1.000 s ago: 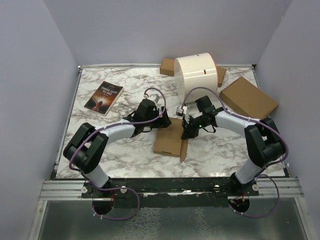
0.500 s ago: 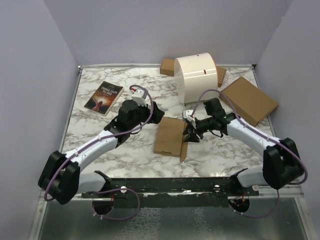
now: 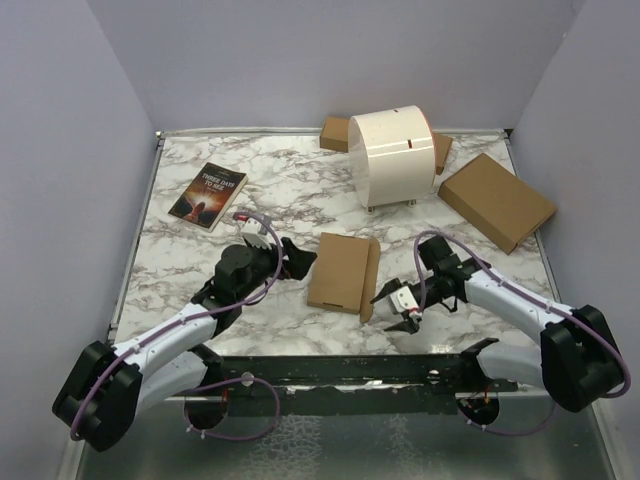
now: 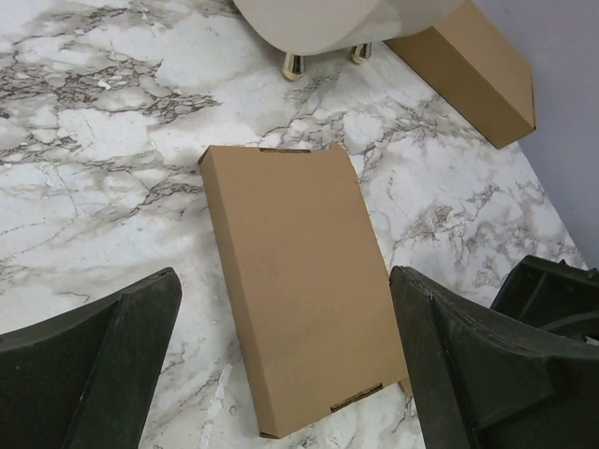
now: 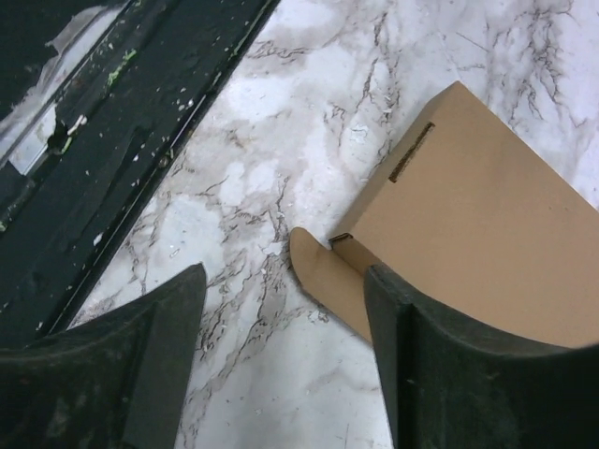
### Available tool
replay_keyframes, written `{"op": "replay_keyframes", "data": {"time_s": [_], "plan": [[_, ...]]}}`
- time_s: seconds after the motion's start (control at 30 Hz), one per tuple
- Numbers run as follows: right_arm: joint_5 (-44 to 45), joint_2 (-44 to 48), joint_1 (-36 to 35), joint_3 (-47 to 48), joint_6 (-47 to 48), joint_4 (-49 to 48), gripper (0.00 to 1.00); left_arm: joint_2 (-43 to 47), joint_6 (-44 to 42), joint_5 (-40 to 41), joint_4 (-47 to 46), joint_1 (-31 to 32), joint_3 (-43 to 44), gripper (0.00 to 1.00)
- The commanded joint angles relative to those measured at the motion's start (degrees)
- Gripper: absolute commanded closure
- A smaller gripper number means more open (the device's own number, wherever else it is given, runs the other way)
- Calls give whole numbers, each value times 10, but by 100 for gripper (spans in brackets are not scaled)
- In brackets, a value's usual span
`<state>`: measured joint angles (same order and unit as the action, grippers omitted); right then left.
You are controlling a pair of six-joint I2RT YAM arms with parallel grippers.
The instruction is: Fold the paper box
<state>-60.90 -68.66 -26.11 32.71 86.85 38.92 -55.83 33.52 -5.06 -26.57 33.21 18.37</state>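
The paper box (image 3: 338, 270) lies flat and closed on the marble table, a thin brown rectangle with a rounded flap (image 3: 371, 283) sticking out along its right side. My left gripper (image 3: 292, 262) hovers just left of it, open, and nothing is between its fingers. In the left wrist view the paper box (image 4: 295, 281) lies beyond the wide-apart fingers (image 4: 103, 365). My right gripper (image 3: 401, 306) is open near the box's near right corner, apart from it. The right wrist view shows the box corner (image 5: 487, 210) and the flap (image 5: 328, 271) beside the right finger (image 5: 449, 374).
A book (image 3: 208, 195) lies at the far left. A white drum-shaped object (image 3: 395, 155) on small gold feet stands at the back, with brown cardboard pieces (image 3: 335, 132) behind it. A larger brown cardboard box (image 3: 497, 201) sits at the back right. A black rail (image 3: 340, 370) runs along the near edge.
Both arms have pulled back from the box toward the near edge. The right gripper has opened and come away from the box's right side; the left has opened wider.
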Motion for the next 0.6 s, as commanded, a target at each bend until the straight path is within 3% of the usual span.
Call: {"op": "replay_keyframes", "data": {"time_s": [0.0,0.13,0.37,0.57], "plan": [[26,16,-15,-33,66,-38,37,-25,45,-24,-33,0,-9,5],[65,9,-35,-54,42,-97,47,-65,63,-29,-33,3,-12,11],[168,-17,-137,-76,-39,-222,53,-94,59,19,-12,36,2,13],[209,-20,-153,-87,-53,-266,55,-120,54,58,13,65,12,13]]}}
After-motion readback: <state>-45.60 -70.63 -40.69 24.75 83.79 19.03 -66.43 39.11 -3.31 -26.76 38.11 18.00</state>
